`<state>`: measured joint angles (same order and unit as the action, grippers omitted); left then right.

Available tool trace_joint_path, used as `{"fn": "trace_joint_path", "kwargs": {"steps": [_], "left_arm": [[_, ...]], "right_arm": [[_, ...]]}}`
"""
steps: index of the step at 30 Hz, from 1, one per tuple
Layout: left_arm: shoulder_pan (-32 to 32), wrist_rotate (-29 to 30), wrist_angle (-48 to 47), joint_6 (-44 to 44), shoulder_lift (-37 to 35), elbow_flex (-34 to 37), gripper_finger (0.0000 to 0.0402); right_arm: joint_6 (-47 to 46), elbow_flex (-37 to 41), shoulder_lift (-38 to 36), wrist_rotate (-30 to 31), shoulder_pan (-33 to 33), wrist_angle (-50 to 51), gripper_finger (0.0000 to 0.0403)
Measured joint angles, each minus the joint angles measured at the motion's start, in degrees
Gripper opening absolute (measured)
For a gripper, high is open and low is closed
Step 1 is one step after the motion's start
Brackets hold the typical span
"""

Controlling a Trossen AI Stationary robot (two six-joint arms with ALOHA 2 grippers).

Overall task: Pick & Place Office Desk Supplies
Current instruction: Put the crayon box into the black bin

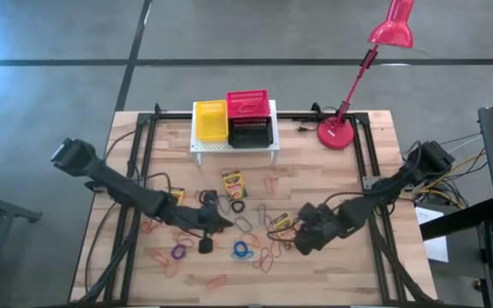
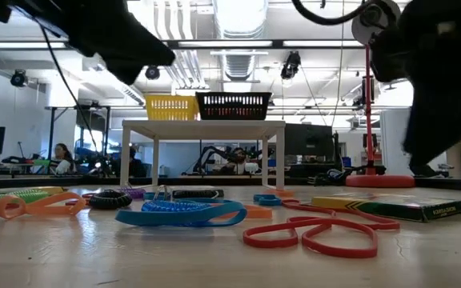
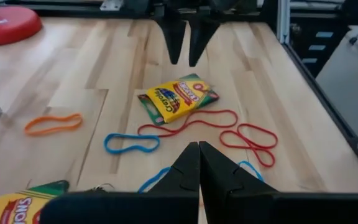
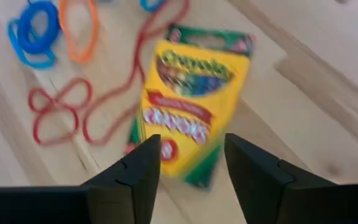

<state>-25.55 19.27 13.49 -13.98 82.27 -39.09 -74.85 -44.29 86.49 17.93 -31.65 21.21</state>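
Observation:
A yellow-and-green crayon box [image 4: 188, 106] lies flat on the table just beyond my right gripper [image 4: 191, 163], which is open and hovers over its near end. In the high view this box [image 1: 281, 222] sits left of the right gripper [image 1: 302, 233]. My left gripper [image 3: 199, 152] is shut and holds nothing; it faces the same box [image 3: 178, 98] from the table's left [image 1: 219, 222]. A second box [image 1: 234, 182] lies nearer the stand, and a third [image 3: 11, 205] lies by the left arm. Coloured elastic loops [image 1: 246, 250] are scattered flat around them.
Yellow [image 1: 210, 121], red [image 1: 248, 103] and black [image 1: 250, 133] mesh baskets sit on a white stand [image 1: 234, 151] at the far edge. The red lamp's base [image 1: 338, 134] stands to their right. Red loops [image 2: 318, 232] and blue loops [image 2: 182, 212] lie toward the near edge.

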Motion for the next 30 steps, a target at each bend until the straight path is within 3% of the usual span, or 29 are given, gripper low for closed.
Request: {"fn": "trace_joint_path", "kwargs": {"steps": [8, 16, 20, 26, 30], "left_arm": [[0.01, -0.02, -0.05, 0.42, 5.82, -3.09, 0.0002], [-0.01, -0.14, -0.16, -1.70, 6.43, -2.89, 0.0002], [-0.01, -0.48, -0.12, -1.95, 6.39, -2.89, 0.0002], [0.01, -0.48, -0.07, -1.95, 6.39, -2.89, 0.0002], [0.01, -0.50, -0.05, -2.48, 6.39, -2.89, 0.0002]], "right_arm": [[1.72, -1.41, 6.26, 6.32, -0.39, -0.64, 0.0169], [3.08, -3.84, 11.77, 6.67, -0.34, -0.68, 0.0146], [2.96, -3.87, 11.74, 6.60, -0.34, -0.65, 0.0111], [3.33, -3.81, 11.40, 6.27, -0.36, -0.67, 0.0024], [4.16, -4.09, 11.48, 6.25, -0.36, -0.91, 0.0012]]}}
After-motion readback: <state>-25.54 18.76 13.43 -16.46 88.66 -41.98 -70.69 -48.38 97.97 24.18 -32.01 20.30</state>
